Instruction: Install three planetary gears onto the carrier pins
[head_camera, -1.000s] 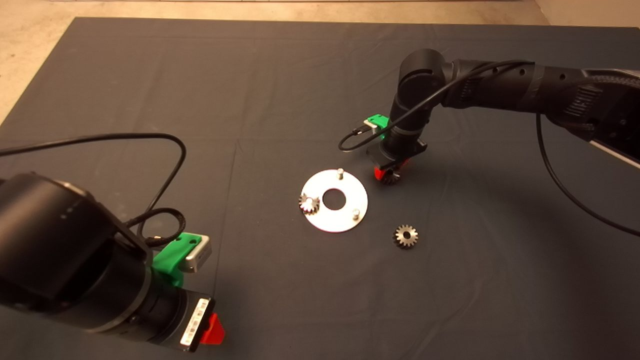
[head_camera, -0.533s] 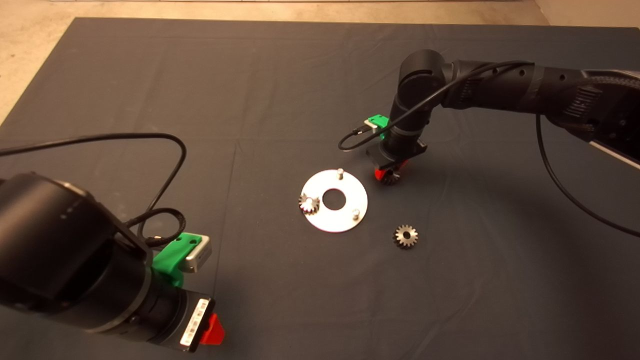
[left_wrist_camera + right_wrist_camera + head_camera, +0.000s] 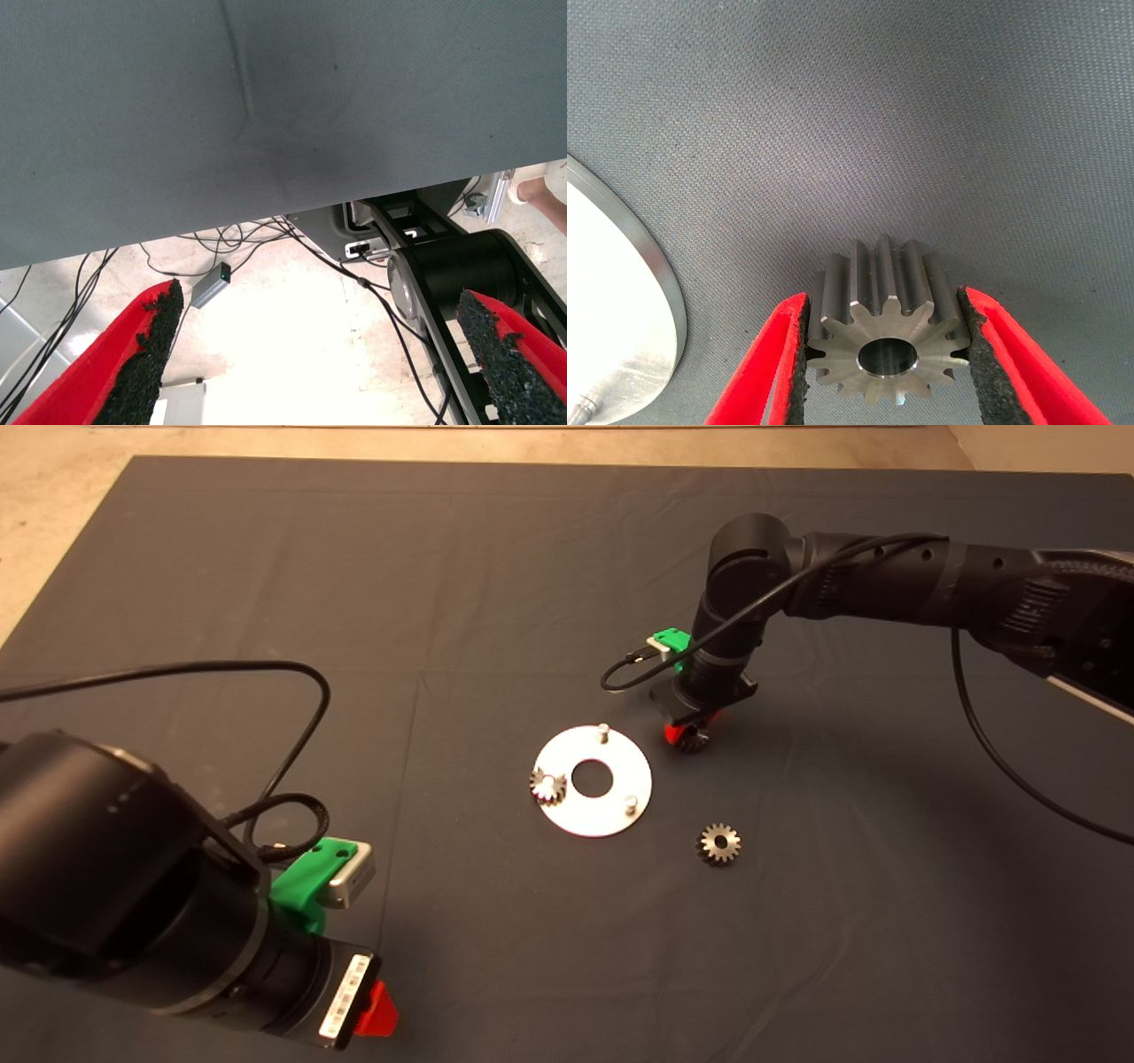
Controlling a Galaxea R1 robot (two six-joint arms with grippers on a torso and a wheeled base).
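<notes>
right claw (image 3: pixel 886 354) grips a gear (image 3: pixel 888 332) beside the disc (image 3: pixel 592 779) | left claw (image 3: pixel 310 354) wide, parked lower left | one gear (image 3: pixel 547 786) on a pin

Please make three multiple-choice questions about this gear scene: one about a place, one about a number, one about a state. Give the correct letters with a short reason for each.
1. Where does the free gear lie?
A. on the mat, beside the disc
B. on the disc
C. in the left pincer

2. How many pins are bare?
A. none
B. one
C. two

3. What is the state of the right pincer?
A. open above the disc
B. shut on a gear
C. parked at the mat's edge

Answers:
1. A: it lies alone on the mat, apart from the disc.
2. C: the far pin and the near pin stand bare, while the mounted gear sits at the third.
3. B: in the right wrist view both pads press the held gear. The left pincer waits open at the lower left.
</notes>
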